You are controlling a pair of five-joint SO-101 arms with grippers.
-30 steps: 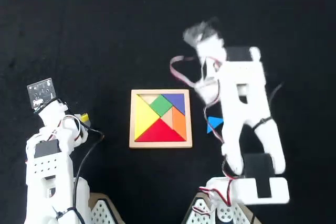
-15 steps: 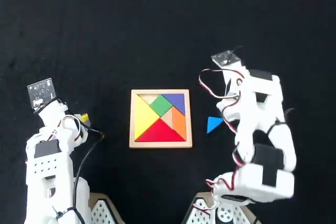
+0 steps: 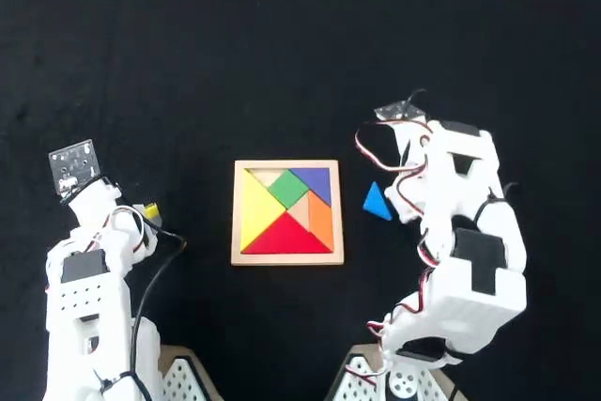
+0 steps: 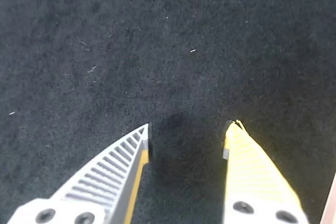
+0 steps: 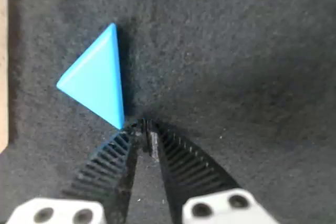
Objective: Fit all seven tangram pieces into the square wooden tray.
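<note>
The square wooden tray (image 3: 237, 232) lies mid-table and holds yellow, red, green, orange, dark blue and pale pieces. A small bare wooden patch shows between the green, red and orange ones. A light blue triangle (image 3: 377, 202) (image 5: 94, 77) lies flat on the black cloth just right of the tray. My right gripper (image 3: 394, 221) (image 5: 144, 129) is shut with nothing in it, its tips touching the triangle's near corner. My left gripper (image 3: 148, 213) (image 4: 186, 140) hangs open over bare cloth, well to the left of the tray.
Black cloth covers the whole table. The tray's wooden rim (image 5: 3, 77) shows close beside the blue triangle. Both arm bases stand at the near edge, and cables (image 3: 376, 152) loop beside the right arm.
The right arm has pulled back from its outstretched pose and come down beside the triangle. The blue triangle has shifted slightly away from the arm's base and turned. The left arm is still.
</note>
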